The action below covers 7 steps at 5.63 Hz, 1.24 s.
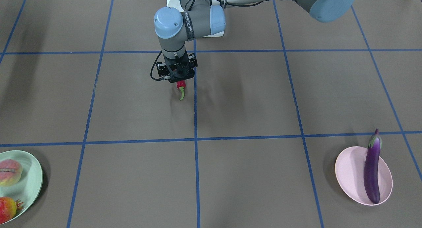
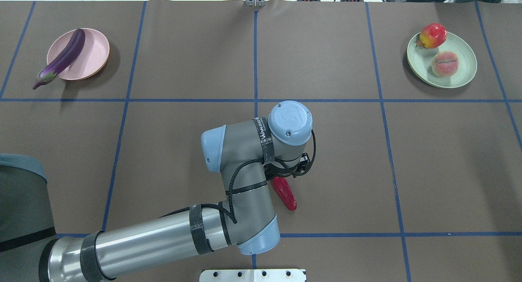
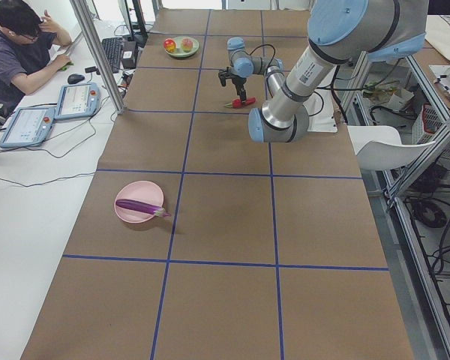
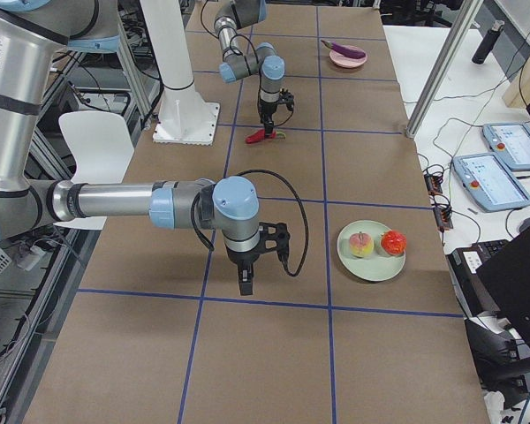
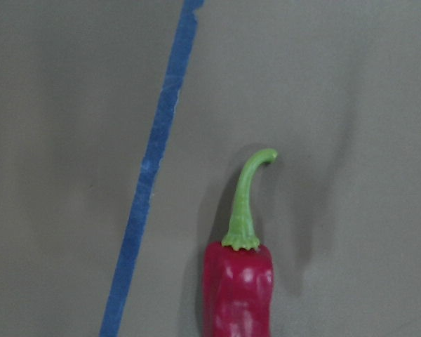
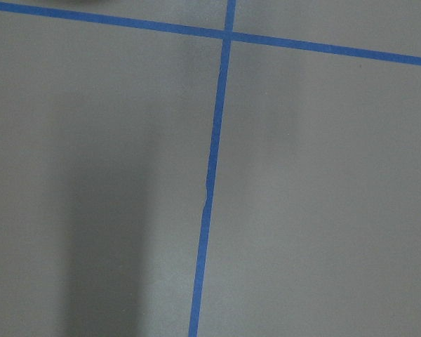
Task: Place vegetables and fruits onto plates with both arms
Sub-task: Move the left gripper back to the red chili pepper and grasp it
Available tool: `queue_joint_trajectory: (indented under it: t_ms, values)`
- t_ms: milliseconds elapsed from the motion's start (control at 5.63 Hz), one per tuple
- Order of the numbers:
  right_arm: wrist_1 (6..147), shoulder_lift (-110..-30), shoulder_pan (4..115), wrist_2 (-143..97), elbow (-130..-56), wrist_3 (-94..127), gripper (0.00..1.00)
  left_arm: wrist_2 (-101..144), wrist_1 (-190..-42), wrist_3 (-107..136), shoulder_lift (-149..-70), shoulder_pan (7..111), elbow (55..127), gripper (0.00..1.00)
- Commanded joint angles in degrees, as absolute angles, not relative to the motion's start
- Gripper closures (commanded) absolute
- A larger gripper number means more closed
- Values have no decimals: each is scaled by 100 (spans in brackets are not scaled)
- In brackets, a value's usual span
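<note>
The red chili pepper (image 1: 180, 86) lies on the brown table near its middle, green stem pointing away from the robot; it fills the bottom of the left wrist view (image 5: 238, 295). My left gripper (image 1: 178, 80) points straight down right over its red body. The wrist hides the fingers, so I cannot tell whether they are open or shut. The purple eggplant (image 2: 65, 55) lies across the pink plate (image 2: 91, 57), cap over the rim. The peach (image 2: 445, 63) and pomegranate (image 2: 433, 35) sit on the mint green plate (image 2: 461, 76). My right gripper (image 4: 246, 284) hangs over bare table; its state is unclear.
Blue tape lines (image 6: 210, 182) divide the brown table into squares. The white pedestal base (image 4: 187, 119) stands at the robot's edge. An operator (image 3: 19, 45) sits at a side desk with teach pendants (image 3: 75, 101). The plates sit at opposite far corners.
</note>
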<state>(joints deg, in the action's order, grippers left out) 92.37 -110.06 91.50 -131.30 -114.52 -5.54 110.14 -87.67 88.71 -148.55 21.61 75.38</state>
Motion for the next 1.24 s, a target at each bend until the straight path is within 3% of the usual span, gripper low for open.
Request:
queue_joint_trajectory:
  t_ms: [0,178,355,533,1065]
  values:
    - [9237,-11021,9149,-13122,-11452,-562,0,10899,-8858,8685,-14871,2162,7314,13]
    - [9237,-11013,9149,-13131,-11452,-562,0,10898,-8859,8614,-14906,2162,7269,34]
    - [9237,-11013,9149,-13131,-11452,-563,0,10907,-8842,8622,-14924,2162,7286,81]
    - [9237,-11004,9149,-13131,-11452,-563,0,10890,-8798,8613,-14967,2206,7356,100]
    - [9237,-10986,9149,-13131,-11443,-562,0,11527,-7929,6296,-14933,3588,7875,100]
